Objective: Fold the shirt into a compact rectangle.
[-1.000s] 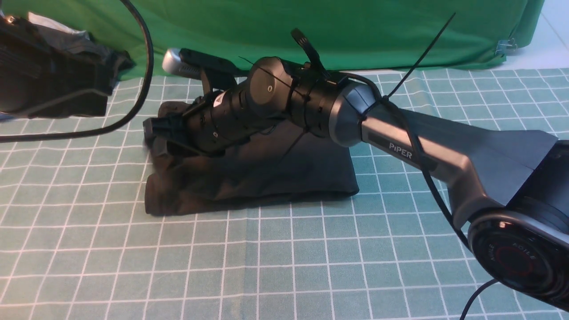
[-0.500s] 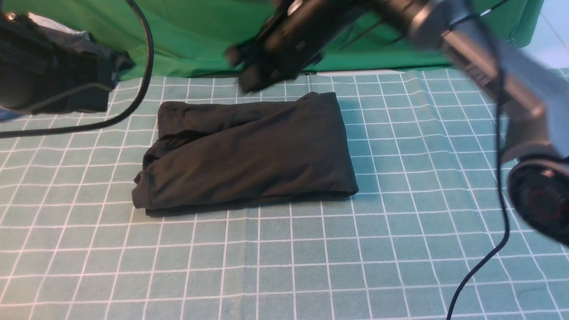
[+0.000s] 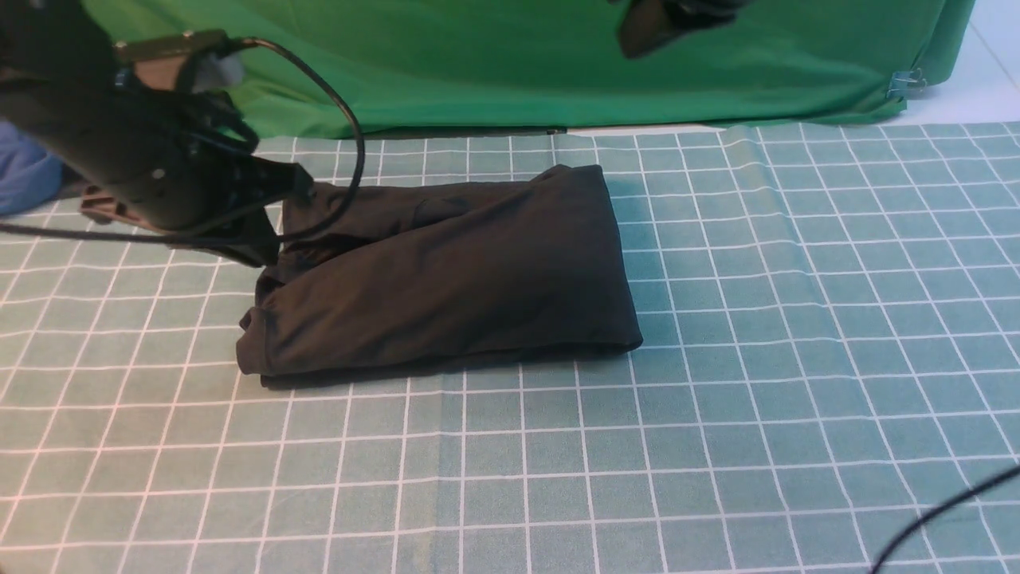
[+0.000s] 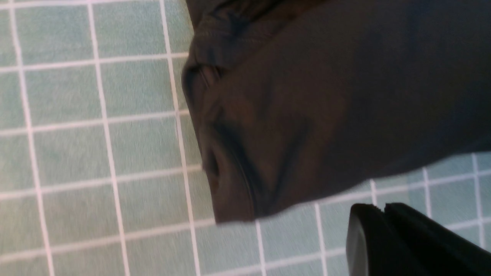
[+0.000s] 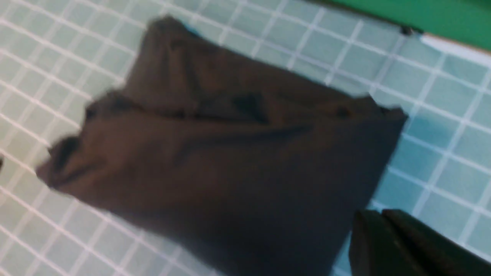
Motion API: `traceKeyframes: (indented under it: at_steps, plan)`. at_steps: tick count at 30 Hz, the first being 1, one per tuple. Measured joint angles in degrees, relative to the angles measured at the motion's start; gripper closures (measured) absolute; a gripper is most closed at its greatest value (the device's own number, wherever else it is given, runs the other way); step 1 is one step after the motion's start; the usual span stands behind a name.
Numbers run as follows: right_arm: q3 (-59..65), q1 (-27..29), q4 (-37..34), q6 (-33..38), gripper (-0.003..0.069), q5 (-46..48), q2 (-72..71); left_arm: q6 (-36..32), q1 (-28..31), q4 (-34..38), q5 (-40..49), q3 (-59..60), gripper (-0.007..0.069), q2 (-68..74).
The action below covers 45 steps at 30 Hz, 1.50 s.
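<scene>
Soft black shirt (image 3: 446, 271), rumpled rectangle

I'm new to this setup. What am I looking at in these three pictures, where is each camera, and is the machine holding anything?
It is a robot with two arms, each ending in a gripper. The wide picture comes from a camera between the arms, looking forward. The other two come from cameras on the wrists, each looking past its own gripper. On the teal checked cloth lies a black shirt, folded into a rough rectangle, in front of a green backdrop. The left gripper is shut and empty, low beside the shirt's left end. The right gripper is also shut, raised high above the shirt and holding nothing. A blue garment shows at the far left edge.
</scene>
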<state>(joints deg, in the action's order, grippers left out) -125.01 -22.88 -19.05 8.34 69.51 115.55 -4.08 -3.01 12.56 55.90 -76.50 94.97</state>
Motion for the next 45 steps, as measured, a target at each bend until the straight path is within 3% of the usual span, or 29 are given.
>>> traceKeyframes:
  at_steps: [6,13,20,30,36,45]
  plan:
    - [21.1,0.1,1.8,5.2,0.0636,0.1,-13.8,-3.4,0.1,3.5,-2.7,-10.2,0.0617,13.1]
    - [31.8,0.1,1.8,6.3,0.0636,-2.9,-21.0,-6.0,-0.4,6.7,-0.5,-20.0,0.0617,25.0]
    - [33.1,0.1,1.8,7.1,0.0636,-3.9,-22.9,-6.0,-0.5,6.4,-3.7,-21.6,0.0617,29.6]
    - [33.1,0.1,1.8,7.2,0.0636,-5.2,-23.0,-5.3,-0.2,4.6,-16.4,-22.2,0.0617,30.6]
    - [33.1,0.1,1.8,7.2,0.0636,-5.2,-23.0,-4.7,0.9,4.5,-11.3,-22.1,0.0617,30.6]
    - [33.1,0.1,1.8,7.2,0.0636,-5.2,-23.0,-17.2,1.2,12.2,-2.3,-22.2,0.0616,30.6]
